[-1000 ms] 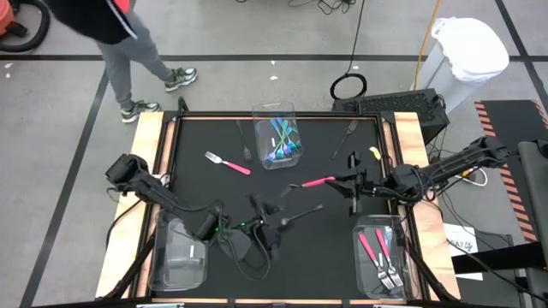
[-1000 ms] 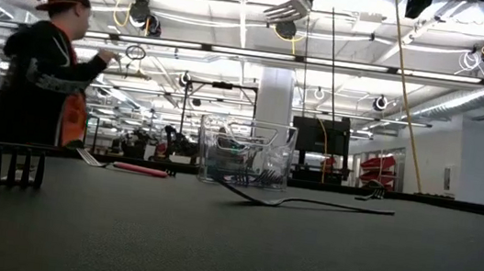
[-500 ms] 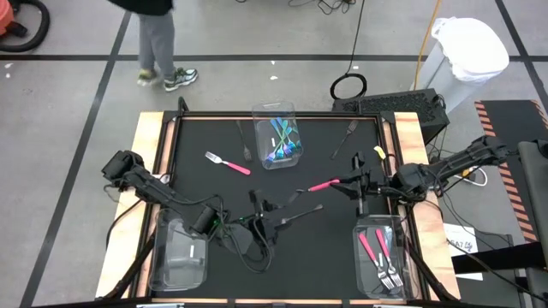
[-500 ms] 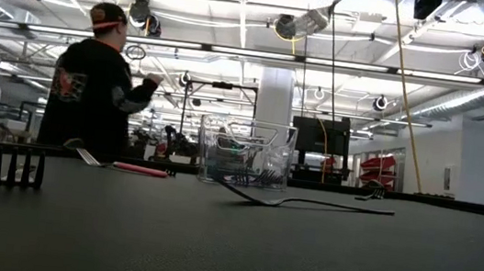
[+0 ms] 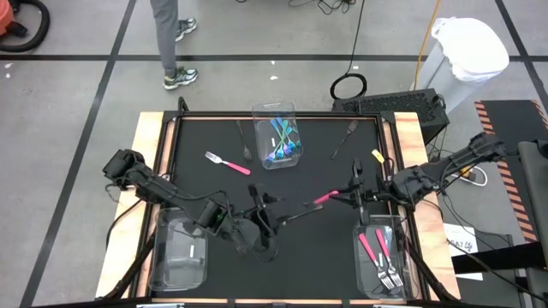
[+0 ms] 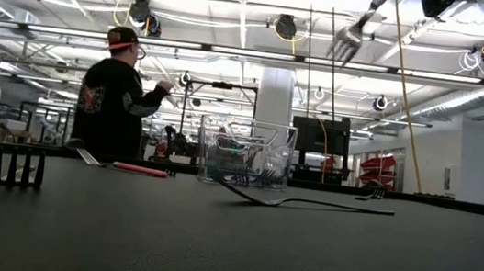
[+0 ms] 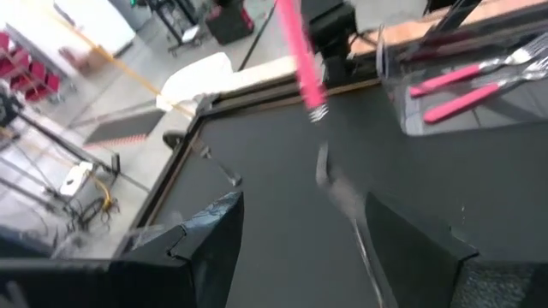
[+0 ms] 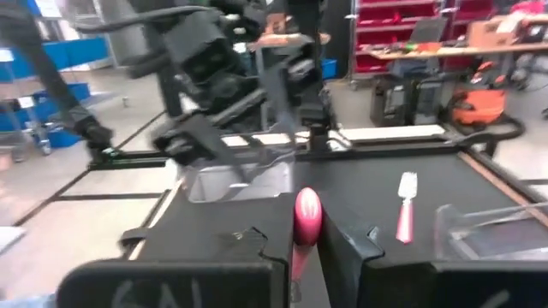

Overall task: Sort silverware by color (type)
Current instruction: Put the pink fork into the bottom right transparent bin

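Note:
My right gripper (image 5: 355, 195) hangs over the table's right half, shut on a pink-handled fork (image 5: 320, 199). In the low view its silver tines (image 6: 350, 36) show high above the table. My left gripper (image 5: 261, 216) hovers open near the table's middle, its fingers either side of a dark fork (image 7: 342, 201) that lies flat below and ahead, untouched. A second pink fork (image 5: 227, 162) lies at the far left. Teal utensils fill the far middle bin (image 5: 276, 113). Pink forks lie in the near right bin (image 5: 401, 257). My right gripper pinches the pink handle's end (image 8: 306, 214) between its two fingers. The fingers come level from the table's right side and the fork slants steeply down across their tips. The fork sticks out ahead of them toward the table's left, tines (image 7: 315, 111) tipped downward, lifted clear of the table.
A clear bin (image 5: 163, 257) stands near left. Dark forks lie at the far side (image 5: 244, 141) (image 5: 345, 137), and a small yellow piece (image 5: 375, 155) at the right. A dark fork head (image 6: 18, 166) stands near the low camera. A person (image 6: 122, 93) walks beyond the far edge.
My right gripper has carried the pink fork toward the table's right and near edges, still shut on it; the fork's tines have tipped downward. My left gripper has edged toward the far edge and turned a little, staying open. The person has walked along the far side.

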Controlling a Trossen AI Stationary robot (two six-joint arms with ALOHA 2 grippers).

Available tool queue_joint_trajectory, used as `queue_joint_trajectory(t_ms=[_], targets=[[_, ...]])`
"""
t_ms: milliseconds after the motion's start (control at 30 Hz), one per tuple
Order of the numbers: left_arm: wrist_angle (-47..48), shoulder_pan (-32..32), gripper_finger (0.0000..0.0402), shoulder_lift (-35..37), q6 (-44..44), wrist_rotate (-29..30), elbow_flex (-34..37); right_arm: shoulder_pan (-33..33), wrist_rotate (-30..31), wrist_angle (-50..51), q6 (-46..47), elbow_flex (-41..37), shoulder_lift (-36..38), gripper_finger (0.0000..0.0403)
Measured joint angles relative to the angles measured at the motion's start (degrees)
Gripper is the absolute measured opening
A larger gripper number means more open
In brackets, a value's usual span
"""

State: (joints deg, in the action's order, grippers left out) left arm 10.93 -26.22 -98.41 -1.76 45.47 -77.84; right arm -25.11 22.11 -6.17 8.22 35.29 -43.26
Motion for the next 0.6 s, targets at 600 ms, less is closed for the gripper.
queue_joint_trajectory(t_ms=[600], targets=[[6.2,0.0,0.0246,0.0,4.5,0.6,0.0,-11.6,-5.6,34.6,22.3,12.5,4.8,0.0036]])
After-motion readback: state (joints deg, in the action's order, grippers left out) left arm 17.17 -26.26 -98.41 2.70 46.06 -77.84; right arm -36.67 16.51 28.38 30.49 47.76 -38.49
